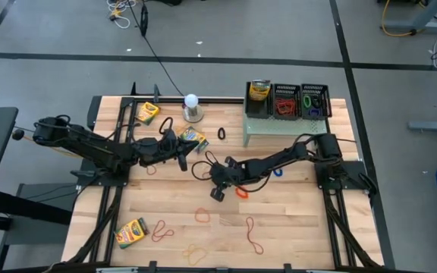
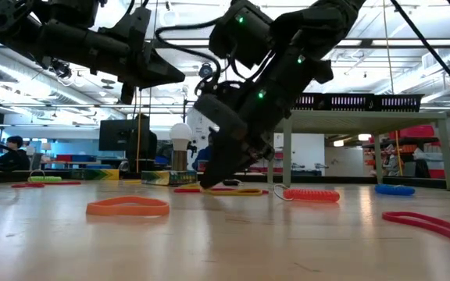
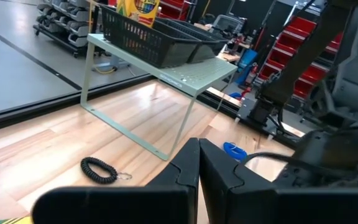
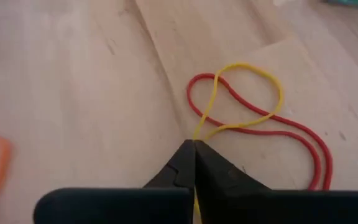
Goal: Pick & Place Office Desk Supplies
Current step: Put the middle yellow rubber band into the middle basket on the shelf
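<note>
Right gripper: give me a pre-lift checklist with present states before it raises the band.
1. Right gripper shut on the yellow rubber band: ok.
2. Red rubber band free of the yellow one: not ok, the loops cross.
3. Whether the fingers also pinch red: cannot tell.
4. Left gripper shut, empty, raised off the table: ok.
5. Black mesh baskets on the pale green riser for drop-off: ok.

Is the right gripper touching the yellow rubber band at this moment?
Touching. In the right wrist view the right gripper has its fingers shut on the yellow rubber band, whose strands run straight into the closed tips; a red rubber band lies under it.
</note>
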